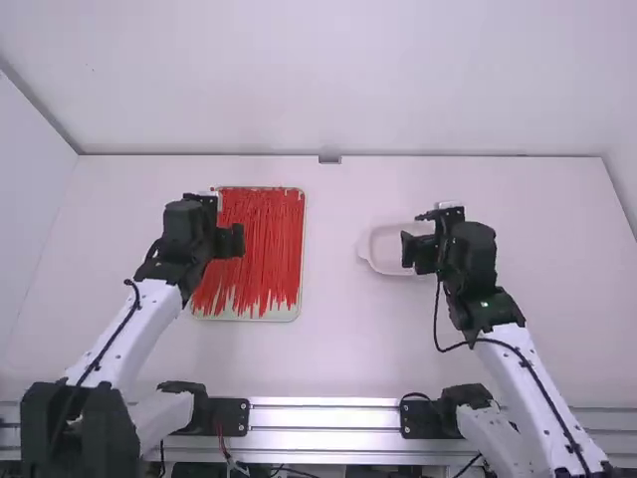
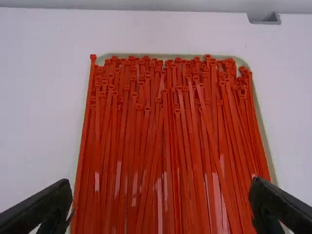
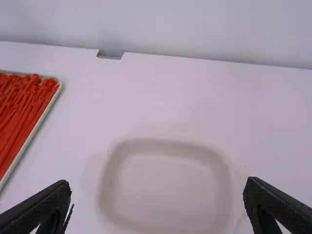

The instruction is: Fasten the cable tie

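A thick pile of red cable ties lies on a pale tray at the table's left middle. My left gripper hovers above the pile's left side, open, with nothing between its fingers. The left wrist view looks down the ties, heads at the far end. My right gripper hangs open over a white shallow dish right of the middle. That dish is empty and sits between the spread fingers.
A small grey bracket sits at the table's far edge. White walls close in the table at the back and the sides. Bare white tabletop lies between tray and dish and toward the front.
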You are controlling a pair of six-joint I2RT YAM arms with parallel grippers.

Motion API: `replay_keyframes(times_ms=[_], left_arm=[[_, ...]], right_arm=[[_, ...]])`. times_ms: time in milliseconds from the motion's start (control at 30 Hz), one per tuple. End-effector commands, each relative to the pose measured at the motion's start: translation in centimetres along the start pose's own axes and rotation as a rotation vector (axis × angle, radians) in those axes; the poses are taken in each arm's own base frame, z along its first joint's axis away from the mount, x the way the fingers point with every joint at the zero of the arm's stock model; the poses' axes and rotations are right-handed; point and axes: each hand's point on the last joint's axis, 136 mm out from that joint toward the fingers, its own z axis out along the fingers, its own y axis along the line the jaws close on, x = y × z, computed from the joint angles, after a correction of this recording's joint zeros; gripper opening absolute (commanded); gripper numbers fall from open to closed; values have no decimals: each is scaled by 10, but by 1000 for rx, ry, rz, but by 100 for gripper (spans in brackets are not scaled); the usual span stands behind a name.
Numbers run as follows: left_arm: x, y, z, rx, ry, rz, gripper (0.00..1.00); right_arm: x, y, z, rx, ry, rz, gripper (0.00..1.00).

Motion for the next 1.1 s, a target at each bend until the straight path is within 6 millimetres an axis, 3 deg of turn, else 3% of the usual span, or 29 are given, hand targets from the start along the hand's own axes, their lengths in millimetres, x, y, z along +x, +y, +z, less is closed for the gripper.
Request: replay_keyframes(times_ms=[0,200,233,367,667,900,1067], left_arm=[[-11,-3,1,3,-13,26,97],[-14,-5,10,7,-10,34,99],[-13,-5,13,6,-5,31,99],[-8,-4,16,6,17,33,99],[6,-3,11,-3,73,-75,99],[-9,-21,4,102,21,-136,99],[-19,-10,4,39,-26,-61,99]], right_arm=[[-23,0,-1,3,-53,57,97],[-57,-2,-3,5,-178,173,99],[-70,-2,-10,-3,-234,209,98],[-79,-1,-19,-21,-273,172,99],[-74,2,-7,-20,-247,106,98],[-68,-7,22,-23,-225,201,98],[-50,13,34,-155,-143,191,98]])
